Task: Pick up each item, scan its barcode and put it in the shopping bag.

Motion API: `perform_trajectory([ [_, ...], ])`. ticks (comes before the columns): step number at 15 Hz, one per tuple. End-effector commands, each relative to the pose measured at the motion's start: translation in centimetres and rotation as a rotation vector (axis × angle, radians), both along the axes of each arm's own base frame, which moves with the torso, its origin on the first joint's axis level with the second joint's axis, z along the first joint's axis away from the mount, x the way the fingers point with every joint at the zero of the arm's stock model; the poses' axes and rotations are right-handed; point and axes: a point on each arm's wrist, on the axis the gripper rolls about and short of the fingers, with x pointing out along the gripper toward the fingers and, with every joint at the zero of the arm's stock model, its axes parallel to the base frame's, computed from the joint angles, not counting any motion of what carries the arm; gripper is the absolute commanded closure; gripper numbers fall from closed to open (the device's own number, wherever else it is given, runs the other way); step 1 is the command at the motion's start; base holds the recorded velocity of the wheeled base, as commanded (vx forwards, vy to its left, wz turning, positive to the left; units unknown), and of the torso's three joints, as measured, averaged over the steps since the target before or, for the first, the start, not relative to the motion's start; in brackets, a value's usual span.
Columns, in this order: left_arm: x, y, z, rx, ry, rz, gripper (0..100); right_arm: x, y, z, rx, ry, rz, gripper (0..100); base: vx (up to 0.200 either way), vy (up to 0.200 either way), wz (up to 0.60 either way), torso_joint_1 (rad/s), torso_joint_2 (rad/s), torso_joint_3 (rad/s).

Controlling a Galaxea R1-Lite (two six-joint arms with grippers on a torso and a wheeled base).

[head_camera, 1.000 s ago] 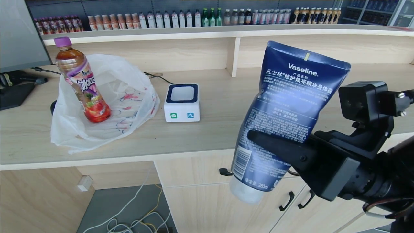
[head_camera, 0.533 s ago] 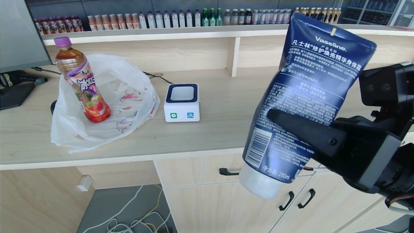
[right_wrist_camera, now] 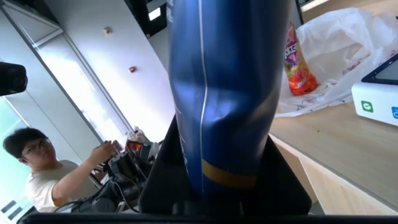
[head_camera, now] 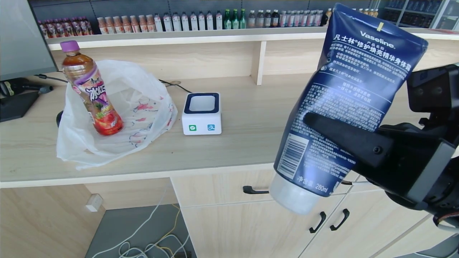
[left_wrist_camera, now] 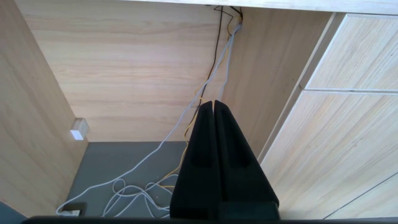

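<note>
The counter (head_camera: 247, 143) stretches ahead. Nearest, the right hand (head_camera: 313, 122) clamps the blue tube (head_camera: 358, 71) cap-down, its barcode (head_camera: 296, 154) uncovered, presumably for scanning; the left hand (left_wrist_camera: 213, 109) hangs closed, empty. Beyond, leftward of the right hand, sits the scanner (head_camera: 201, 113); farther left, the shopping bag (head_camera: 143, 107) holding a bottle (head_camera: 91, 89).

A pale wood-grain counter (head_camera: 233, 150) runs across a shop, backed by a raised ledge (head_camera: 179, 37) with an upright divider (head_camera: 261, 61). Behind it, rows of bottled drinks (head_camera: 200, 20) line dark shelving. Below the counter, cabinet doors (head_camera: 222, 229) carry black handles (head_camera: 255, 191); beside them, in an open bay, a white wall socket (head_camera: 94, 202) sits above a grey floor (head_camera: 114, 222) strewn with loose cables (head_camera: 143, 247). A grey monitor (head_camera: 21, 36) stands at the counter's left end.
</note>
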Motion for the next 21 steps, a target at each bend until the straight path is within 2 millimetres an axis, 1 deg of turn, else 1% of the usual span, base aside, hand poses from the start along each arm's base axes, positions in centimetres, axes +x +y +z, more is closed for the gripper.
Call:
perform_trajectory([
  [1, 0.0, 0.0, 0.0, -0.001, 0.0, 0.0, 100, -0.07, -0.04, -0.21, -0.006, 0.006, 0.001, 100, 0.0, 0.0, 0.0, 0.0, 0.0, 0.0],
  [5, 0.0, 0.0, 0.0, -0.001, 0.0, 0.0, 100, -0.33, 0.25, -0.03, -0.002, -0.003, 0.018, 100, 0.0, 0.0, 0.0, 0.0, 0.0, 0.0],
  [18, 0.0, 0.0, 0.0, -0.001, 0.0, 0.0, 100, -0.46, 0.14, -0.15, -0.005, -0.001, 0.017, 100, 0.0, 0.0, 0.0, 0.0, 0.0, 0.0],
  [21, 0.0, 0.0, 0.0, -0.001, 0.0, 0.0, 100, -0.42, 0.13, -0.22, -0.016, -0.042, -0.006, 100, 0.0, 0.0, 0.0, 0.0, 0.0, 0.0],
])
